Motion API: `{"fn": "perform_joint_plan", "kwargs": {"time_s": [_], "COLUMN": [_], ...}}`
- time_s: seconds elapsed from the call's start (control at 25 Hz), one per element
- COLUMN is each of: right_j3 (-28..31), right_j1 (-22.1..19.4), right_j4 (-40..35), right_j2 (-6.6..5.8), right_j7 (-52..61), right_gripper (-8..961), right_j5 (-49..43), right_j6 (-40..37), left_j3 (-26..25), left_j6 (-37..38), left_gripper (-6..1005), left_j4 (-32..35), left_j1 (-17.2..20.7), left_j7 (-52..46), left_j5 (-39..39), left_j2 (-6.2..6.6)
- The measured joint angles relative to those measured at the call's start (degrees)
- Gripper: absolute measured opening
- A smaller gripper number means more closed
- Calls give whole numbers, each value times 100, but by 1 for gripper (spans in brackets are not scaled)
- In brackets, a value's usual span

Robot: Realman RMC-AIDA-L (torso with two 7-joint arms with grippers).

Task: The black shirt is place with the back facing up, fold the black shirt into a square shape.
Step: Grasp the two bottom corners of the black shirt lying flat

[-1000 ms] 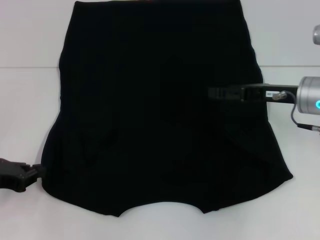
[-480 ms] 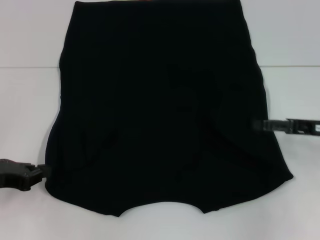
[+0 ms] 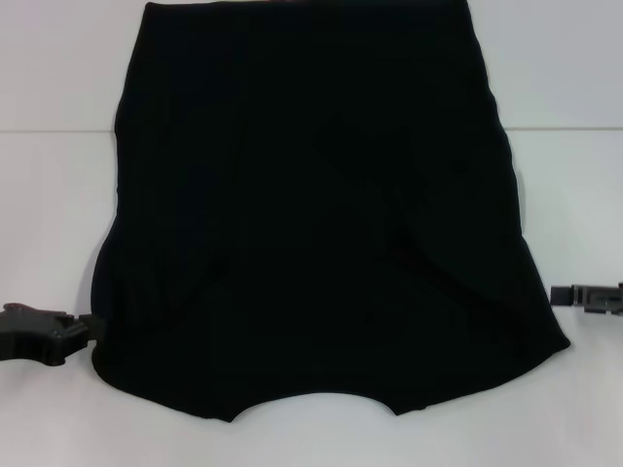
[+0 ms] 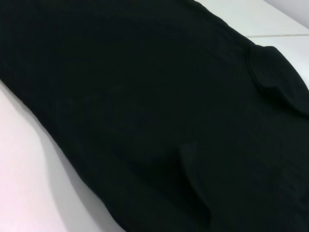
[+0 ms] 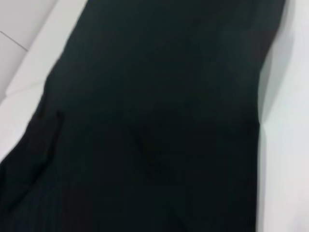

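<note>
The right hand [image 3: 557, 294] has drawn back off the black shirt [image 3: 311, 195] to its right edge; the left hand [image 3: 90, 331] has edged up against the left hem. The right hand is open and empty; the left pinches the shirt's edge. One shirt, plain side up, both sleeves folded in, lies on the white counter [image 3: 49, 214].

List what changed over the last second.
The right gripper drew back off the shirt toward the robot's right and nearer the body, now beside the shirt's edge. The left gripper crept slightly closer to the lower left corner. The shirt's lower left edge shifted slightly inward with it; the rest lies as before.
</note>
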Motion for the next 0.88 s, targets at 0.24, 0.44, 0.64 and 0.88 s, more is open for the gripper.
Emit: {"fn": "perform_joint_plan", "kwargs": {"time_s": [0.24,0.44,0.64,0.88], "right_j3": [-44,-46,-61,-61], "right_j1": [65,104,134,137], "right_j4": [-23,11,9,-29], "right_j2": [57,71,89,88], "right_j7": [-12,23,120,179], "right_gripper": [854,847,839,831], "right_j5": [-218,-302,-415,-453], "right_j6": [-234,-253,-323,-461], "left_j3": [-4,-1,0,-10], "left_j6": [-8,-18,-24,-41], "left_gripper": [53,53,53,53], "left_j4": [-11,-11,-10,-8], "left_j1": [-34,-40,-39,-36], "left_j7": [0,0,-4,-7], "left_j5": [0,0,0,0], "left_j2": [-10,-12,-13,-13]}}
